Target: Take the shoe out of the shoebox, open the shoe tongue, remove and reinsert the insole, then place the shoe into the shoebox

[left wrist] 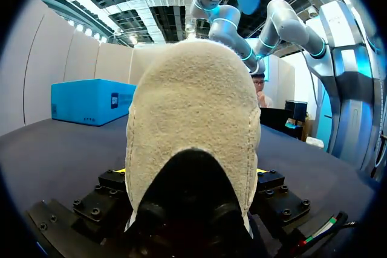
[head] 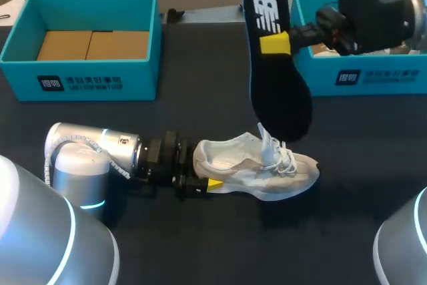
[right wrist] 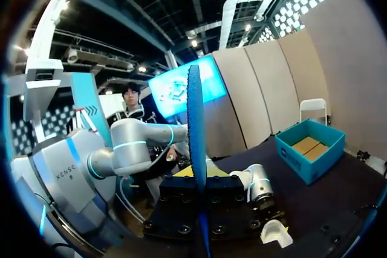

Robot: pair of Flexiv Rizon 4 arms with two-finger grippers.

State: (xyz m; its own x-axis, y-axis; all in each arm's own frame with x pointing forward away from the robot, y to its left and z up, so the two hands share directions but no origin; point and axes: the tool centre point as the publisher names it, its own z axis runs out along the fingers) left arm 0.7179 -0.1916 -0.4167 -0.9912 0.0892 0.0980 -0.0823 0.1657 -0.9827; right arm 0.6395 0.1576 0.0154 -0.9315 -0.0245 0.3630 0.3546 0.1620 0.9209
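Your left tool [head: 207, 178] is clamped on the heel of the shoe [head: 260, 165]. In the left wrist view the fleecy heel fills the space between the fingers, with a sliver of yellow tip at each side of it. In the head view one yellow tip lies against the near side of the heel. Your left arm [head: 100, 155] lies low over the tabletop [head: 200, 108], coming in from the left. The shoe stands on its sole near the front middle of the tabletop. Its toe points to your right, its laces [head: 285, 155] are loose and its tongue [head: 265, 137] stands up.

Your right tool [head: 275, 43] is closed on the insole [head: 280, 91], gripping it at the side, nearer its upper end. In the right wrist view you see the insole edge-on between the fingers. It hangs in the air roughly upright, its dark printed face turned toward the head camera. Its lower end is well above the tongue, and the two do not touch. Your right arm [head: 380, 5] comes in from the back right, over the right shoebox [head: 373, 77], and hides much of that box.

The left shoebox [head: 80, 78] sits open at the back left, with brown cardboard [head: 92, 45] lying flat in its bottom. Both boxes are well apart from the shoe.
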